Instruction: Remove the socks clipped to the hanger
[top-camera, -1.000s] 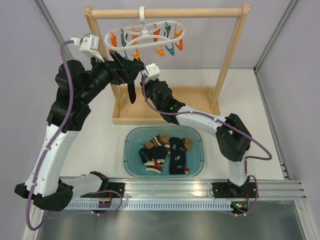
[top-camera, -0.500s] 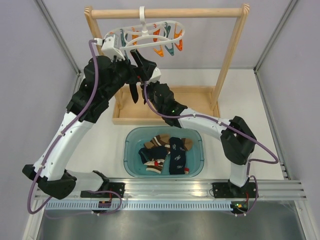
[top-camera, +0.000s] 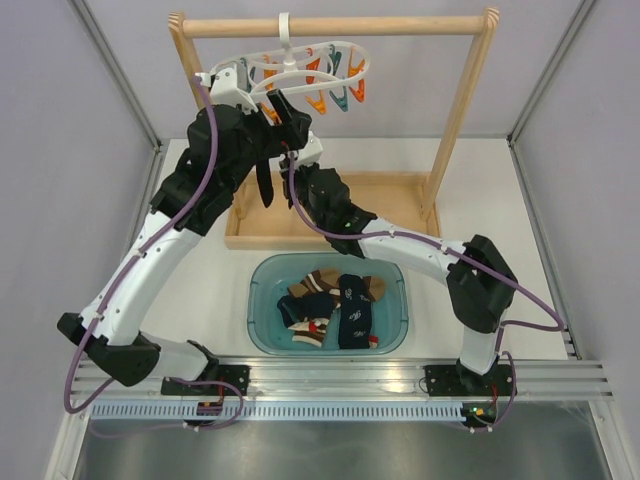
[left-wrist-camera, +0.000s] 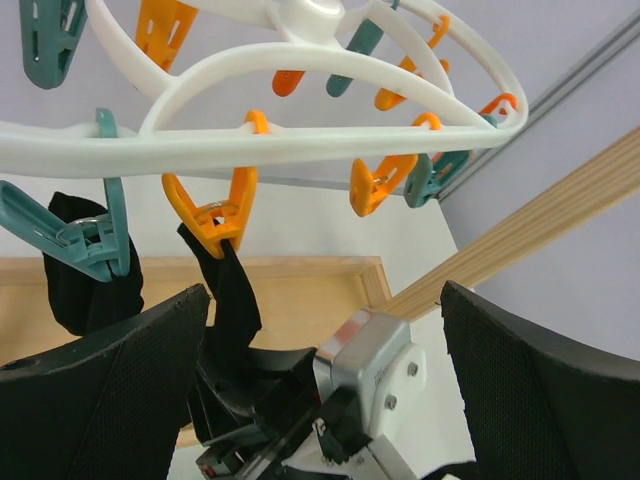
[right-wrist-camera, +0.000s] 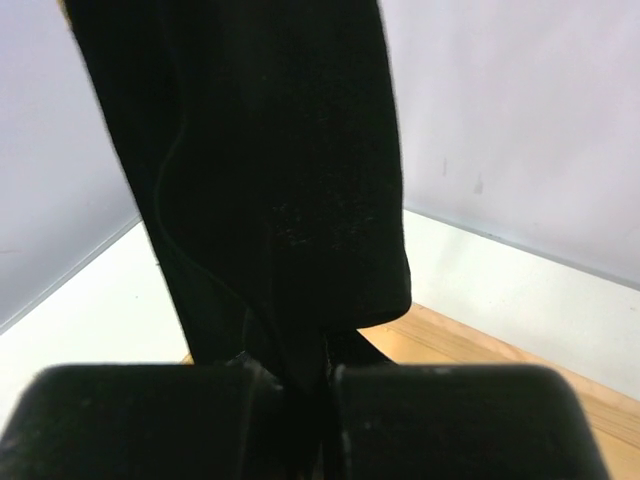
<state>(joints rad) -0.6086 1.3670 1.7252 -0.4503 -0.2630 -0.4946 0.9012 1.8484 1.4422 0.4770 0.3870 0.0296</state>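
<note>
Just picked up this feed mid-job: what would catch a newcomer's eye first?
Top centre, under the white hanger on the wooden rail, the right claw is shut on a dark sock hanging from an orange peg. The left claw stands wide open just below the pegs. Nearer the arm bases, a teal tub holds a heap of loose socks.

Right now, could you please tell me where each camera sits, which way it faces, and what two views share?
Top external: above, behind the bases, looking down; left arm, right arm, hanger, tub.
Left wrist: on the left arm, looking under the hanger's pegs; own jaws wide open.
Right wrist: on the right arm, facing the dark sock; own jaws shut on it.
Shared: both wrist views show that sock.
</note>
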